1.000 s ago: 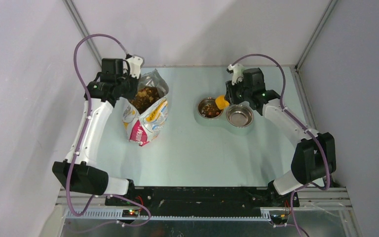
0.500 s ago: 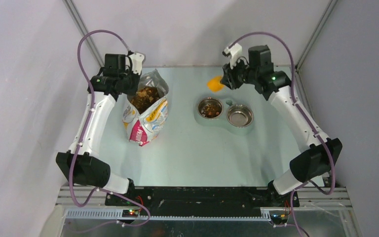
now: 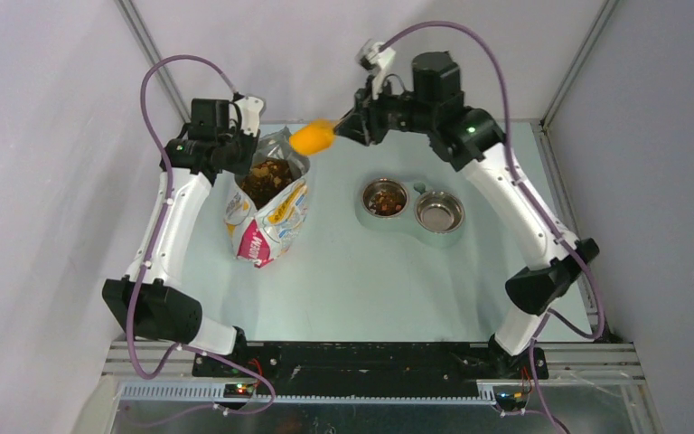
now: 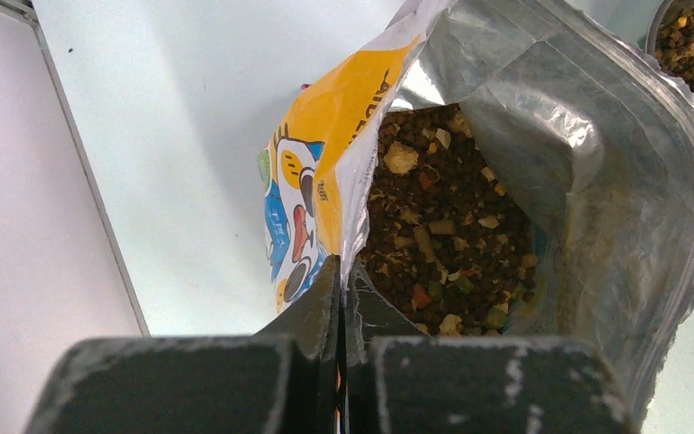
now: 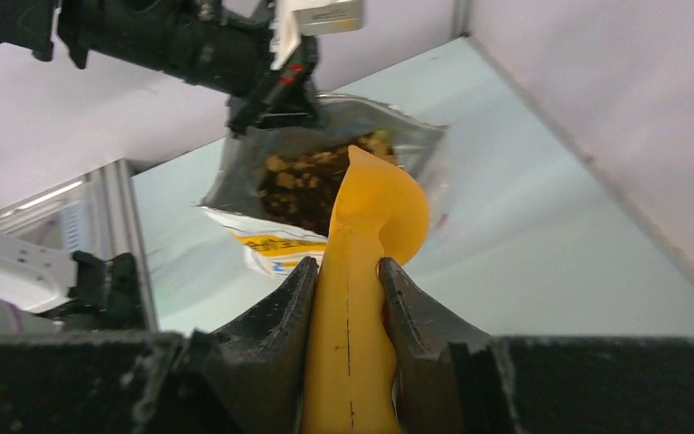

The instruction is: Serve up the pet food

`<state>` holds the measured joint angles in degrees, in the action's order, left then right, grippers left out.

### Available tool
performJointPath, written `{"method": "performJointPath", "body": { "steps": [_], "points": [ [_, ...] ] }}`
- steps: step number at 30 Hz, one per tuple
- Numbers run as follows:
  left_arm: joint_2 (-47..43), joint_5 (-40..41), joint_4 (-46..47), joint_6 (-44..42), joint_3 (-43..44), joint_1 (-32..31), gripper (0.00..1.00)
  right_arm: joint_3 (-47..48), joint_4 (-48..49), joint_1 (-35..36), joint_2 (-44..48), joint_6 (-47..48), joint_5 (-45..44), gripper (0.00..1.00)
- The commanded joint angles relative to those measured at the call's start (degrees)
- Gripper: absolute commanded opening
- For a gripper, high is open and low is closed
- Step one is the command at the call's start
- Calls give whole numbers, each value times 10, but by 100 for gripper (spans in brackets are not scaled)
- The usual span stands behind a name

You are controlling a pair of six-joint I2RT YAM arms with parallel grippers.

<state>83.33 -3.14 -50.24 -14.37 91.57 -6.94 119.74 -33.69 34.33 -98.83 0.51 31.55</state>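
The open foil bag (image 3: 267, 203) stands at the table's left with brown and tan pet food (image 3: 265, 178) showing in its mouth, also in the left wrist view (image 4: 443, 231). My left gripper (image 3: 235, 149) is shut on the bag's rim (image 4: 348, 226), holding it open. My right gripper (image 3: 354, 127) is shut on the handle of the yellow scoop (image 3: 312, 137), held in the air just right of the bag's mouth; the scoop (image 5: 366, 262) shows in the right wrist view. The left steel bowl (image 3: 384, 197) holds pet food; the right bowl (image 3: 439, 212) looks empty.
The two bowls sit in a pale double feeder (image 3: 411, 221) right of centre. Grey walls and metal frame posts (image 3: 149, 45) enclose the table at the back and sides. The left arm's wrist (image 5: 181, 41) hangs above the bag in the right wrist view.
My right gripper has carried the yellow scoop up from the bowls and left across the table to beside the bag's mouth. The left arm has held still on the bag.
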Motion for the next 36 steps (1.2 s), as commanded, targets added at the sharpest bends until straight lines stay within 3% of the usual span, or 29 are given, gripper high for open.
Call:
{"method": "performJointPath", "body": {
  "steps": [1, 6, 23, 30, 36],
  "points": [
    [-30, -27, 27, 19, -7, 3, 0, 28, 23, 48, -40, -54, 4, 0],
    [-60, -43, 43, 29, -34, 3, 0, 40, 29, 83, -79, -70, -37, 0],
    [-65, -68, 87, 59, -60, 1, 0, 130, -27, 143, -246, -147, -308, 0],
    [-62, -67, 89, 61, -64, -3, 0, 167, -50, 163, -315, -141, -307, 0],
    [-57, -65, 91, 63, -61, -4, 0, 139, -53, 185, -344, -133, -276, 0]
  ]
}}
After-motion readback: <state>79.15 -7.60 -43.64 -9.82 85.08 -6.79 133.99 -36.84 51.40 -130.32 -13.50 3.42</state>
